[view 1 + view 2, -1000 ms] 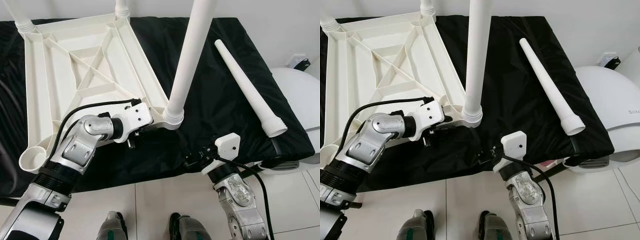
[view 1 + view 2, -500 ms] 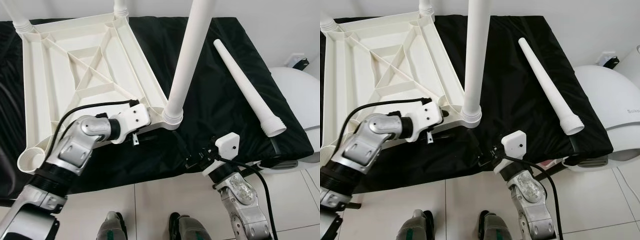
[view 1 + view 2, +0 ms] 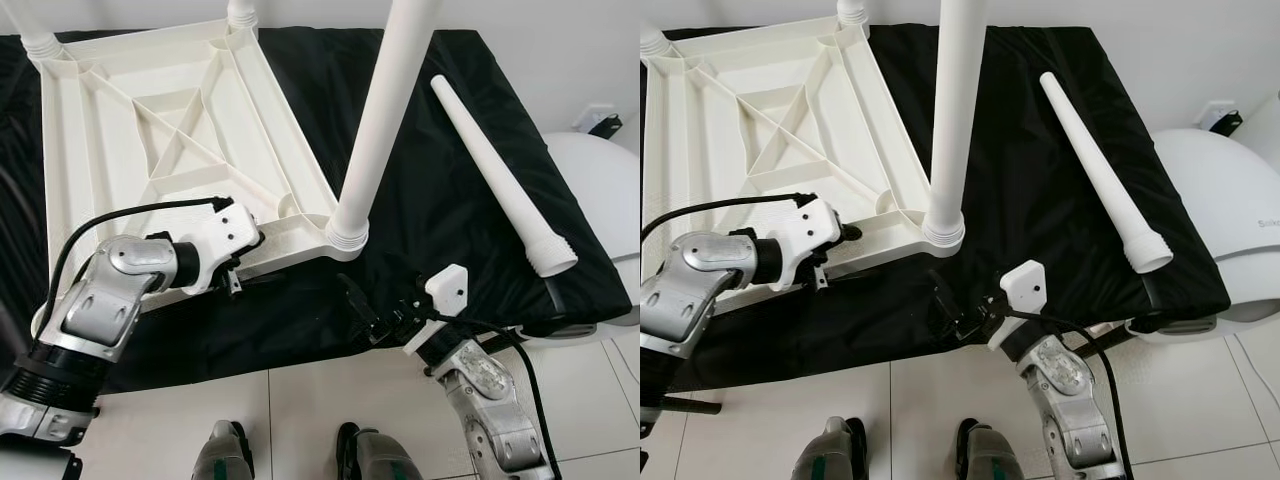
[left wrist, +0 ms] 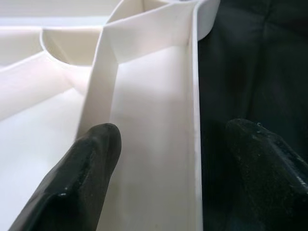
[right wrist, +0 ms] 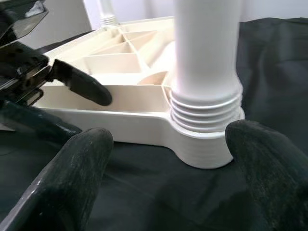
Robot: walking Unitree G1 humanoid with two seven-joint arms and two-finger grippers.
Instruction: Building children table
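our left gripper point(image 3: 238, 283) has slid along the tabletop point(image 3: 150, 140) rim, open astride it; right gripper point(image 3: 362, 312) open, empty, facing the fitted leg point(image 3: 385, 110).

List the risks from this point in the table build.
1. The left gripper straddles only the thin near rim of the upturned tabletop; if it slips, the top could slide on the black cloth.
2. The right gripper is open just short of the screwed-in leg; a bump may tilt it.
3. The loose leg lies near the cloth's edge and might roll off.
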